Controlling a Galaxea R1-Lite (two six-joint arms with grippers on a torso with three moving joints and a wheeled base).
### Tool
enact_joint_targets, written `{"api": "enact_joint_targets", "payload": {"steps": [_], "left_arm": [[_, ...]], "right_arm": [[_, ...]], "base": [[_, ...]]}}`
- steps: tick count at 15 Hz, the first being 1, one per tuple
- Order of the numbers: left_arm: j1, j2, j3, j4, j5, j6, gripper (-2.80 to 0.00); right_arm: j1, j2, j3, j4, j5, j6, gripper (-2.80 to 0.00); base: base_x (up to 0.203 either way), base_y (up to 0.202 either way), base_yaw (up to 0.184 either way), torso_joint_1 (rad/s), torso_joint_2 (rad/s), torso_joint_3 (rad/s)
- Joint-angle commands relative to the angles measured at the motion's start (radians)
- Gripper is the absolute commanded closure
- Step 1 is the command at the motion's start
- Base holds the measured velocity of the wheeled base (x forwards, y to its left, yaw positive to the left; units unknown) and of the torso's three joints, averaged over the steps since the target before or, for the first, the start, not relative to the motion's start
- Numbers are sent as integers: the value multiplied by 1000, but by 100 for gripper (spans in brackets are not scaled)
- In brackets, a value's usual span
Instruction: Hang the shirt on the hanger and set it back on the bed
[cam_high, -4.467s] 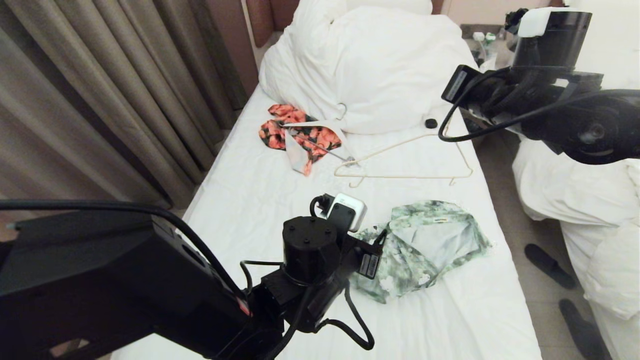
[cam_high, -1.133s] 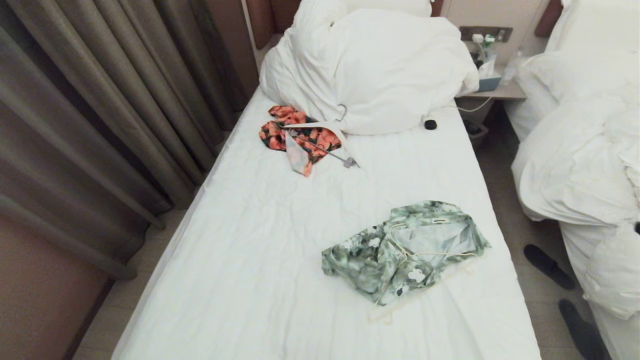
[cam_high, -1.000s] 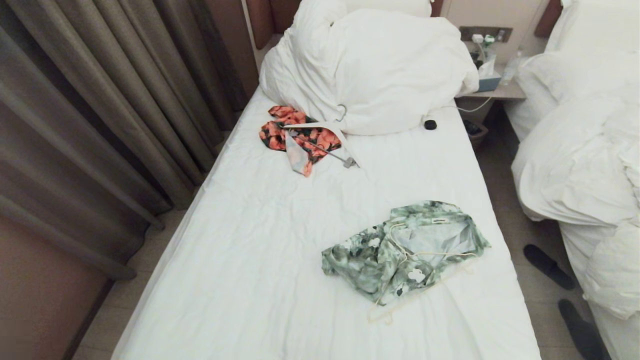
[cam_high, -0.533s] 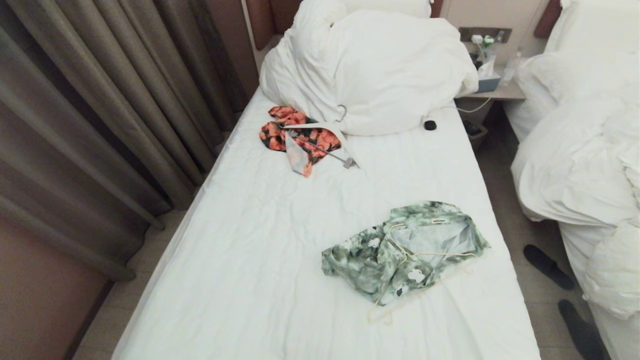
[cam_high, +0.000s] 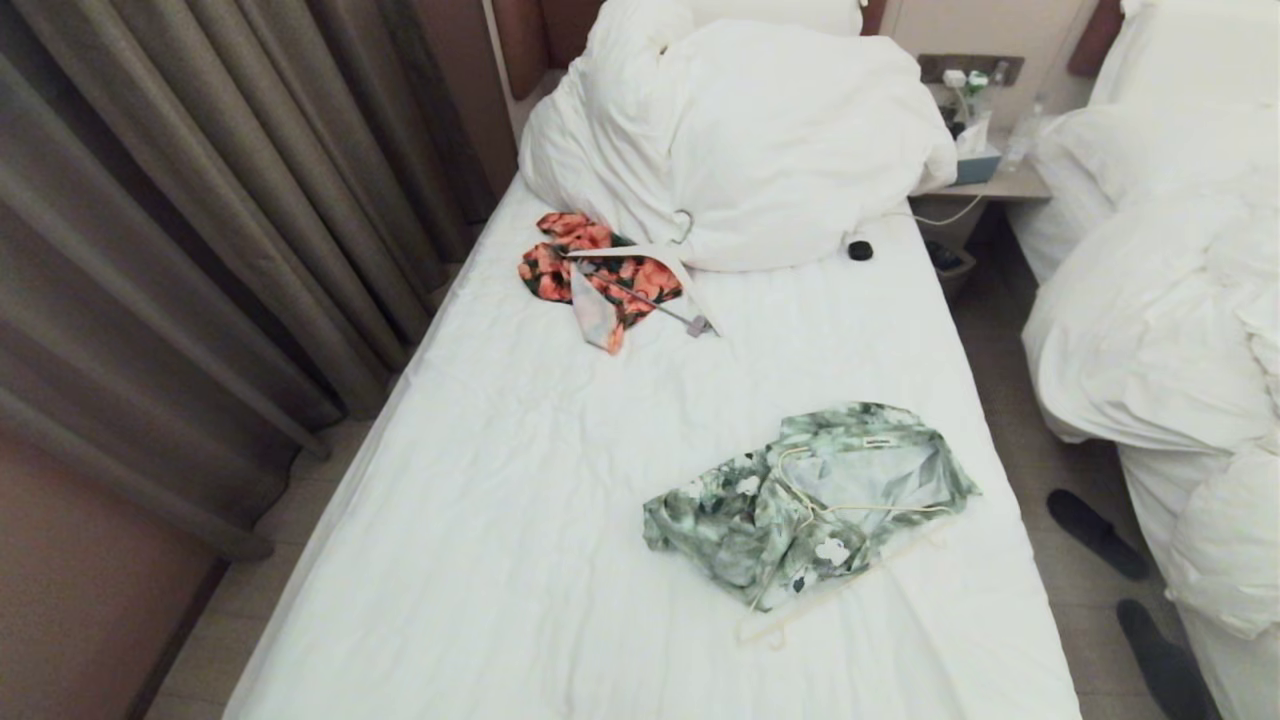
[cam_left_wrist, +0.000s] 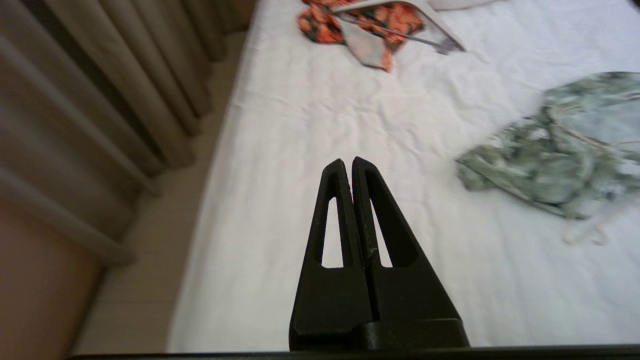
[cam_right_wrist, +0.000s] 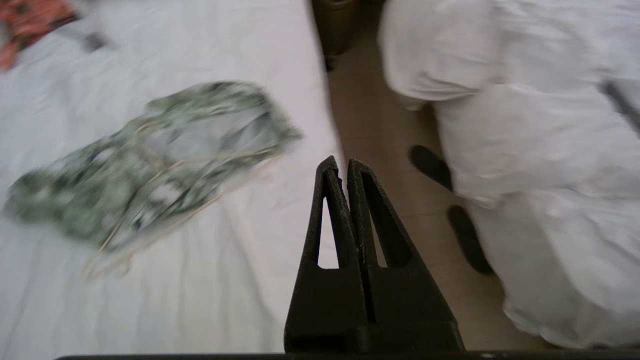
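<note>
The pale green floral shirt (cam_high: 810, 500) lies crumpled on the near right part of the bed (cam_high: 540, 480). The cream wire hanger (cam_high: 885, 509) is threaded partly into it, and the hanger's lower bar and one end stick out onto the sheet toward me. Neither arm shows in the head view. My left gripper (cam_left_wrist: 348, 162) is shut and empty above bare sheet, with the shirt (cam_left_wrist: 550, 150) off to its side. My right gripper (cam_right_wrist: 338, 162) is shut and empty over the bed's right edge, well apart from the shirt (cam_right_wrist: 150, 160) and the hanger (cam_right_wrist: 115, 262).
An orange-and-black garment (cam_high: 600, 270) on a flat white hanger lies by the pillow heap (cam_high: 760, 130). A small black round object (cam_high: 860, 249) sits near it. Curtains (cam_high: 200, 200) line the left. A second bed (cam_high: 1150, 330) and dark slippers (cam_high: 1100, 530) are on the right.
Since the earliest frame both arms have withdrawn from the head view, and the hanger has gone from the bare sheet beyond the shirt into the shirt. Over the last second nothing on the bed has moved.
</note>
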Motion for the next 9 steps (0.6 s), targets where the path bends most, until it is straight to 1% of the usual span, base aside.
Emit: {"api": "enact_joint_targets", "payload": {"steps": [1,2,4,5,7,8,9], "left_arm": [[0,-2,22,11,-33,-16,0],[-1,-2,25,28,-38,-20,0],[-1,-2,25,74,-41,-18,0],[-1,-2,23,89,-43,-20,0],[-1,-2,22,89,-42,-19,0],[-1,-2,22,89,-40,-14,0],[-1,-2,22,94,-40,-16,0]], "right_arm": [[0,-103,67,5,72,-10,0],[0,-109,97,2,135,-12,0],[0,-108,111,-2,266,-23,0],[0,-108,127,-2,305,-36,0],[0,-108,127,-2,301,-53,0],[0,-108,139,-1,298,-102,0],[-1,-108,148,-3,299,-127,0]], "base": [[0,0,0,0,0,0],[0,0,0,0,0,0],[0,0,0,0,0,0],[0,0,0,0,0,0],[0,0,0,0,0,0],[0,0,0,0,0,0],[0,0,0,0,0,0]]}}
